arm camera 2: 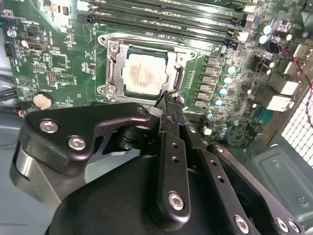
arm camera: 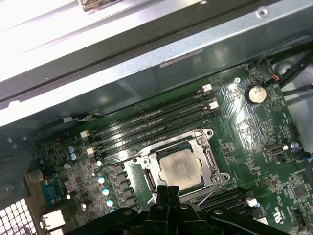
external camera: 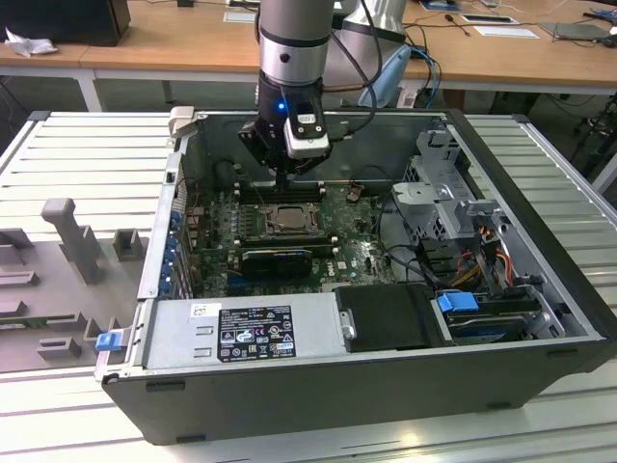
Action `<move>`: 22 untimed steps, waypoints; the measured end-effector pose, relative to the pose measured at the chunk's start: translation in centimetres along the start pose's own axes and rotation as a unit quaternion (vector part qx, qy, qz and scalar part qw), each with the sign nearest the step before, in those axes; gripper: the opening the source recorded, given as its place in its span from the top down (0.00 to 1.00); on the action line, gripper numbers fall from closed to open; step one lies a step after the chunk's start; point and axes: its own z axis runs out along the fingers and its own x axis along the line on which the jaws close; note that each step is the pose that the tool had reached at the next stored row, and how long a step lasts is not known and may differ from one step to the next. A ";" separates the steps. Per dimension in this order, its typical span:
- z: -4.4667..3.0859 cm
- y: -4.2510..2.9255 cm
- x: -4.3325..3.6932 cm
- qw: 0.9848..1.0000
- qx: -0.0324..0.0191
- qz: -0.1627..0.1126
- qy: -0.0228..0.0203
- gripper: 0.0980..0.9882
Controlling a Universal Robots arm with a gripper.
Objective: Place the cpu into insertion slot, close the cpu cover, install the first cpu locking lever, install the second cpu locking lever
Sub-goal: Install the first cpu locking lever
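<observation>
Ribbing runs across the pale grey metal desk point(external camera: 87, 154) that carries the open black tower computer case point(external camera: 386, 386), which lies on its side. On the exterior view's left, grey moulded fixture blocks point(external camera: 67, 241) stand on the same desk. Behind it, long wooden desks point(external camera: 174, 39) hold white papers point(external camera: 503, 31), and a dark box point(external camera: 67, 19) sits on one of them at the exterior view's left.

Inside the case lies the green motherboard point(external camera: 357, 256). A grey metal power supply box point(external camera: 193, 333) runs along the near wall, and a silvery drive cage point(external camera: 439, 198) stands on the exterior view's right.

The small square silvery-grey cpu point(arm camera 2: 144, 73) sits flat in its socket on the motherboard. The thin silvery metal cpu cover point(arm camera 2: 115, 68) lies down around it, framing it. The black hand point(arm camera 2: 168, 102) of the arm hangs just over the socket's edge with its fingertips pressed together. Whether they pinch anything I cannot tell.
</observation>
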 end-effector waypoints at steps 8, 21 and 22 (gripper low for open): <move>0.00 0.00 0.00 1.000 0.001 -0.023 0.000 0.99; 0.06 -0.29 0.81 1.000 0.001 -0.024 0.000 0.99; 0.06 -0.31 0.87 1.000 0.001 -0.024 0.000 0.99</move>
